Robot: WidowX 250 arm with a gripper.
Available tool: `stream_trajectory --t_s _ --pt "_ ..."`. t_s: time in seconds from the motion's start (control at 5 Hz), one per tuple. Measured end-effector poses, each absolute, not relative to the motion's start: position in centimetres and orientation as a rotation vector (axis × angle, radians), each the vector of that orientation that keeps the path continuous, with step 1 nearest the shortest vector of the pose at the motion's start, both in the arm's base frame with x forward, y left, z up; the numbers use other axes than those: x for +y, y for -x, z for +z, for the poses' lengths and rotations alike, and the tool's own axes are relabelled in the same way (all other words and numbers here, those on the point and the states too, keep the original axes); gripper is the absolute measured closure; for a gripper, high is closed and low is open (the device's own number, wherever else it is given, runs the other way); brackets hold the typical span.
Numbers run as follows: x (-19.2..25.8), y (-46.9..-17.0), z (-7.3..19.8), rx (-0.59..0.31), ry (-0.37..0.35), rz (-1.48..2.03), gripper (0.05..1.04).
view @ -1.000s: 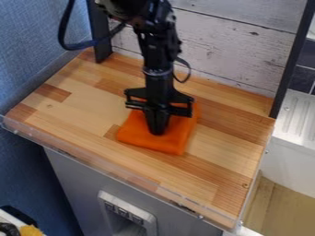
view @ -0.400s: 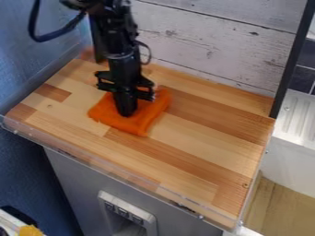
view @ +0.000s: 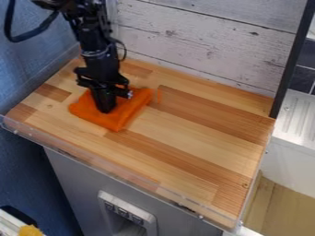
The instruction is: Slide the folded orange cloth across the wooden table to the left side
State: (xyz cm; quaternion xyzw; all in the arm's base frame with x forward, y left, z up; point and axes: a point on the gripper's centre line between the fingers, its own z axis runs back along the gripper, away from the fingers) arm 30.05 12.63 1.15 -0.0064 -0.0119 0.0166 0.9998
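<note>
The black gripper (view: 106, 109) points down onto an orange cloth (view: 117, 120) at the left part of the wooden worktop. Its tip rests on or just at the middle of the cloth, which lies folded and roughly square, with a corner towards the front left. The arm and gripper hide the cloth's back middle part.
The wooden worktop (view: 197, 138) has a clear raised strip along its front edge. White plank boards (view: 203, 46) stand behind it, with a dark upright post (view: 292, 60) at the right. A blue wall is on the left, a white ribbed basin (view: 298, 117) on the right.
The gripper and the orange cloth have moved together to the left and slightly back across the worktop. The cloth has turned and creased a little.
</note>
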Motion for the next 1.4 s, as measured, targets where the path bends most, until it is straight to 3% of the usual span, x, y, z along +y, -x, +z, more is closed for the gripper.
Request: stream_trajectory --t_s 0.2,0.4,0.6,0.8,1.0,1.4 --pt "13.6 -29.8 1.2 -0.010 0.001 0.019 1.001" --pt "14.0 -29.3 1.8 0.034 0.011 0.025 0.835" --pt "12.6 -29.8 3.8 0.047 0.006 0.037 0.596" --pt "9.4 -31.0 5.4 0.050 -0.007 0.021 0.297" --pt "6.1 -32.3 7.3 0.031 -0.026 0.016 0.088" --pt "0.3 -34.1 9.5 0.007 -0.035 0.003 0.087"
